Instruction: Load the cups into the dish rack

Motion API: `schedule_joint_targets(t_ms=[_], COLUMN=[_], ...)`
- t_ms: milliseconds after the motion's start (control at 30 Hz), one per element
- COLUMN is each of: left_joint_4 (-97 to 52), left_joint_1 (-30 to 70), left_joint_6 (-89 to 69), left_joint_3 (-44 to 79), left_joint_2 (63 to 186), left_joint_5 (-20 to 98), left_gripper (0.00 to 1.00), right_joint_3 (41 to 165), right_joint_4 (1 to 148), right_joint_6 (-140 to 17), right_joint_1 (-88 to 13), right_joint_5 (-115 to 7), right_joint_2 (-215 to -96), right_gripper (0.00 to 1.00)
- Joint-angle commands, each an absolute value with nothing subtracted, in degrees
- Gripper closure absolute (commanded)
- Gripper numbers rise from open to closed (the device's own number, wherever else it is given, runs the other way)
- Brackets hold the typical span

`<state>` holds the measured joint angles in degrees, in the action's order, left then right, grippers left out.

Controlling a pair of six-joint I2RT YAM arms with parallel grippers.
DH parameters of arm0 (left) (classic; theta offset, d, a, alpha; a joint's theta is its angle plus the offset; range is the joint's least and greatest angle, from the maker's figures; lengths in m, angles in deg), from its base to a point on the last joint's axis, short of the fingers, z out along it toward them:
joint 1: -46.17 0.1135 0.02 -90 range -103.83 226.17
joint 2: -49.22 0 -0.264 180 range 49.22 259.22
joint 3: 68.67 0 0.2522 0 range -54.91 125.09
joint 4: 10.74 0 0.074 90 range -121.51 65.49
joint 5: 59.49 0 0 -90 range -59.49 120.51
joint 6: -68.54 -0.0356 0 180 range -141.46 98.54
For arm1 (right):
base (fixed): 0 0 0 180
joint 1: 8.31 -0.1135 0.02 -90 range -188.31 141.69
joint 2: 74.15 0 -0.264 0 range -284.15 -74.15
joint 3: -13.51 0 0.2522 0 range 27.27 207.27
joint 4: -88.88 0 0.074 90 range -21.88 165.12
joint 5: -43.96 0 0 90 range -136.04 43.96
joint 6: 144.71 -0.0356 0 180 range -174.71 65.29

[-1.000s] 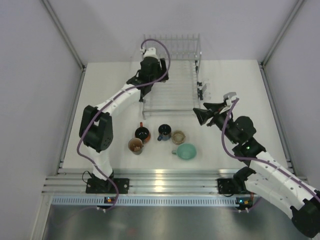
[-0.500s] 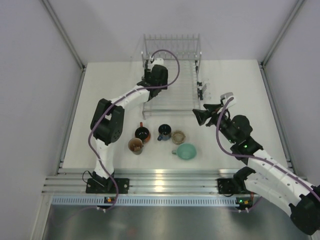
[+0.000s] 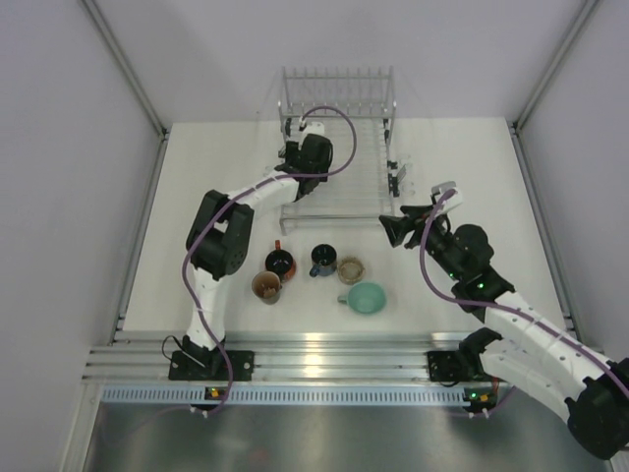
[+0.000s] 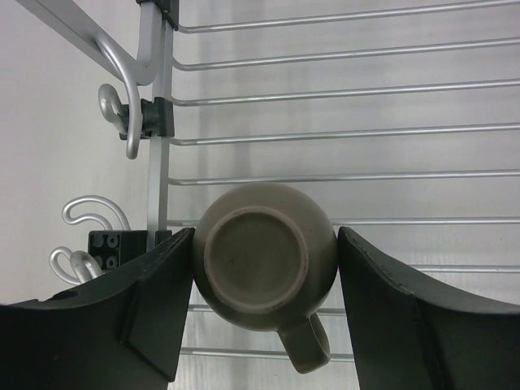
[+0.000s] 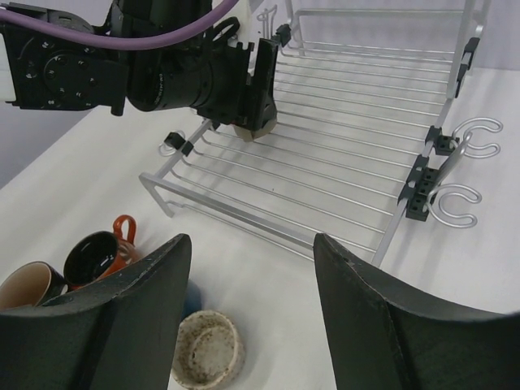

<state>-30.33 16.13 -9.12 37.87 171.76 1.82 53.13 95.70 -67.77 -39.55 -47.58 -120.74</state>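
My left gripper is over the left side of the dish rack, shut on a beige mug held bottom-up, handle toward the camera, just above the rack wires. From the right wrist view this gripper hangs low over the rack. My right gripper is open and empty, near the rack's front right corner. Several mugs stand on the table: black with an orange handle, tan, dark blue, speckled beige, mint-green.
The rack has upright tines along its far end and hooks on its right side. The speckled mug sits just below my right fingers. White walls enclose the table on three sides.
The left arm's elbow has swung right, and its gripper has moved slightly toward the near side over the rack with the beige mug. The right arm has barely moved.
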Motion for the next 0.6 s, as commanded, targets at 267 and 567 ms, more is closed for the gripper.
schedule_joint_targets(t_ms=[267,567], left_joint_4=[-25.8,-25.8], left_joint_1=[16.5,16.4], left_joint_6=[-9.5,-9.7], left_joint_3=[37.6,37.7], left_joint_2=[172.5,171.8], left_joint_5=[-0.5,0.0], left_gripper=[0.64,0.02], right_joint_3=[53.2,53.1], right_joint_4=[99.9,100.0], right_joint_6=[-67.7,-68.1], right_joint_1=[-38.4,-38.2], right_joint_5=[-49.8,-50.1], right_joint_2=[-121.8,-121.9], right_gripper=[0.37,0.37])
